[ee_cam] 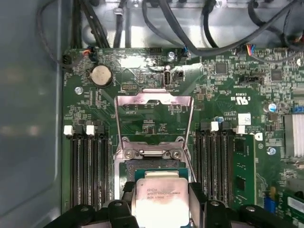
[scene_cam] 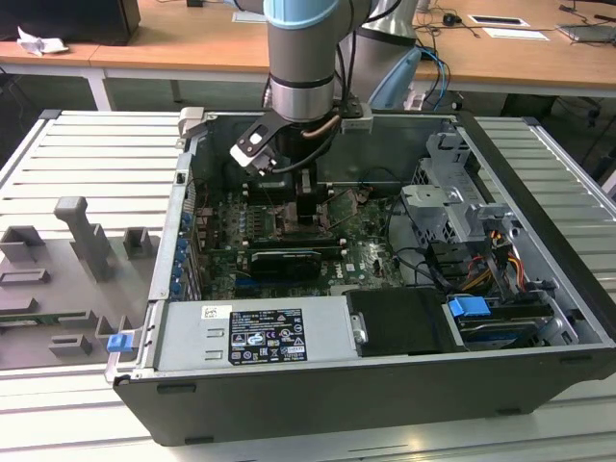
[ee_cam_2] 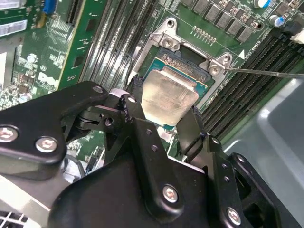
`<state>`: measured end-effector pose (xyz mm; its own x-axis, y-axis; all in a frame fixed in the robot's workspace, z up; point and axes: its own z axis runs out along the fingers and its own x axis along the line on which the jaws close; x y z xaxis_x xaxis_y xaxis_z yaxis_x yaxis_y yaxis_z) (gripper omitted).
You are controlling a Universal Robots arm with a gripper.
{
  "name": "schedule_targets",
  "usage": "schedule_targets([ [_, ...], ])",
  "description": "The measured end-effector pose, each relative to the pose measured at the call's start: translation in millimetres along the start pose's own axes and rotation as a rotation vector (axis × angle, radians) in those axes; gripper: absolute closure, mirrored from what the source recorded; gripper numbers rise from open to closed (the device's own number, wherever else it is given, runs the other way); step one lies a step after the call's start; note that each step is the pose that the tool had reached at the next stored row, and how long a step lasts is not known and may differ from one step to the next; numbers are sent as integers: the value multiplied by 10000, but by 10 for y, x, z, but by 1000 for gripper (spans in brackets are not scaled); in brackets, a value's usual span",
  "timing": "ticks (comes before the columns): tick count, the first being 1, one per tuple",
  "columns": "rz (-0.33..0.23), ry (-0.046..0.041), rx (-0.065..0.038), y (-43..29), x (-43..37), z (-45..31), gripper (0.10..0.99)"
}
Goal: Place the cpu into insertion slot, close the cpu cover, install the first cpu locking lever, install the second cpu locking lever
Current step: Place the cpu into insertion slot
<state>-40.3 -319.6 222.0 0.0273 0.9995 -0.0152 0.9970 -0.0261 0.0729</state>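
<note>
cpu (ee_cam_2: 168, 97) at insertion slot (ee_cam_2: 166, 42), gripper (ee_cam_2: 160, 112) clasping it

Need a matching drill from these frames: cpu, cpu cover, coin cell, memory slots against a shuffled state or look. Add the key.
Things:
1. cpu
2. cpu cover
3. coin cell
4. memory slots

States:
A. swung open, its window showing the green board
B. round silver disc on the board
C. gripped by the end effector
D. long black rows on both sides of the socket

Pairs: 1-C, 2-A, 3-B, 4-D
</note>
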Motion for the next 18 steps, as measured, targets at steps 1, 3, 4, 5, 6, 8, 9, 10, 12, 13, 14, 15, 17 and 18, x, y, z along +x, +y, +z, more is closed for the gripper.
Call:
schedule_targets([
  [1,1,0,0,-1,5,30,553],
  [3,0,0,0,-4,15,76,553],
  [4,1,1,0,-7,17,102,553],
  [5,2,0,0,-8,18,111,553],
  [6,3,0,0,-9,21,119,553],
  [8,-70,5,-1,-10,32,137,553],
  [9,-74,6,-2,-11,34,150,553],
  [10,-73,5,-1,-13,36,159,553],
  [12,-73,4,-1,-14,40,169,553],
  [13,-73,6,-2,-15,44,178,553],
  [14,-74,5,-2,-15,46,186,553],
  [15,-75,3,-2,-16,46,188,553],
  [17,-74,3,-4,-16,46,188,553],
  [18,-74,4,-5,-16,46,188,553],
])
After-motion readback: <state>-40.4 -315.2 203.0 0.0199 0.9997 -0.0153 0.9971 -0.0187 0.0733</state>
